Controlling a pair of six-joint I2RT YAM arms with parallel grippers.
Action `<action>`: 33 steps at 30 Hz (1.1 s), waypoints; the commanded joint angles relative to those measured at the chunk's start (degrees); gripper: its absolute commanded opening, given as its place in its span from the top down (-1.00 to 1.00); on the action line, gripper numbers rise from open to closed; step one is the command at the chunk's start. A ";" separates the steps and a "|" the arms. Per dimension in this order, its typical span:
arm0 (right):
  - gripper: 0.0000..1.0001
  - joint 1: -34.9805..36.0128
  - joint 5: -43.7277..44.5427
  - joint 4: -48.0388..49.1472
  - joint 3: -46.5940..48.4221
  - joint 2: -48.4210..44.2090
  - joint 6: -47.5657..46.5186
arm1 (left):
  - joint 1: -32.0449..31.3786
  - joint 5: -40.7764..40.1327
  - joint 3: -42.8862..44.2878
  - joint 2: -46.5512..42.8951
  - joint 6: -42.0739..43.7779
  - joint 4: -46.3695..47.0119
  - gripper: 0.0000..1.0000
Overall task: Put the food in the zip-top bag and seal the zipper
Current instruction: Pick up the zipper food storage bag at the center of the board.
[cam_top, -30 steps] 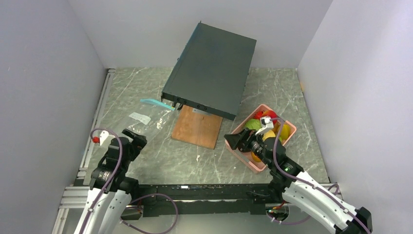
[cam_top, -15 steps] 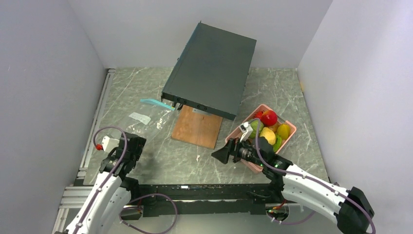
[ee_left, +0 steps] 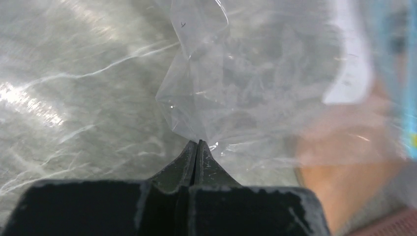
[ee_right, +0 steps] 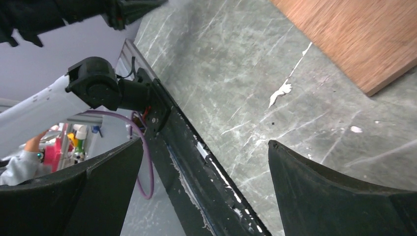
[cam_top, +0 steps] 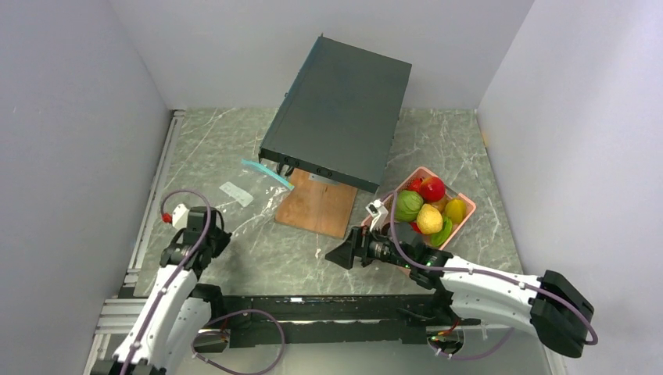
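The left pincer [ee_left: 197, 147] is clenched on a corner of the zip-top bag [ee_left: 255, 88], and its two tips meet with the clear film pinched between them. From that corner the crinkled bag spreads away from the pincer across the marbled surface [cam_top: 438, 148]. The white label [ee_left: 351, 73] sits further out, and the teal zipper [cam_top: 266, 172] runs along the bag's far edge. That far end lies partly over the far left corner of the wooden board [cam_top: 315, 205], just by the low edge of a tilted dark flat case [cam_top: 340, 109].

The right pincer [cam_top: 344, 254] is released, with its fingers spread wide and nothing between them. It hangs over bare surface just off the near edge of the board.

The food [cam_top: 428, 219] is heaped in the pink tray [cam_top: 471, 208], right of the board and behind the right pincer. It is well apart from the bag. A red piece, a green one and yellow ones are visible on top.
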 commanded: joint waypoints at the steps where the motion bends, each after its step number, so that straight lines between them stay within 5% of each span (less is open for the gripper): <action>1: -0.99 1.98 1.83 9.27 1.84 3.56 4.05 | 0.22 10.15 7.99 -8.93 12.94 -5.44 1.00; 9: -0.99 2.40 7.67 8.58 -0.01 3.06 6.21 | 0.22 38.11 5.35 -17.44 17.40 0.43 1.00; 15: -0.99 2.40 13.15 1.16 -0.88 -3.77 4.21 | 0.22 45.86 5.34 -11.80 21.08 -1.60 1.00; 22: -0.99 2.21 17.97 -0.39 -1.97 -7.71 4.96 | 0.22 42.30 11.99 -15.60 23.46 -9.83 1.00; 33: -0.99 1.77 11.91 14.05 1.37 6.34 12.11 | 0.22 42.64 14.55 -14.75 28.71 -16.39 1.00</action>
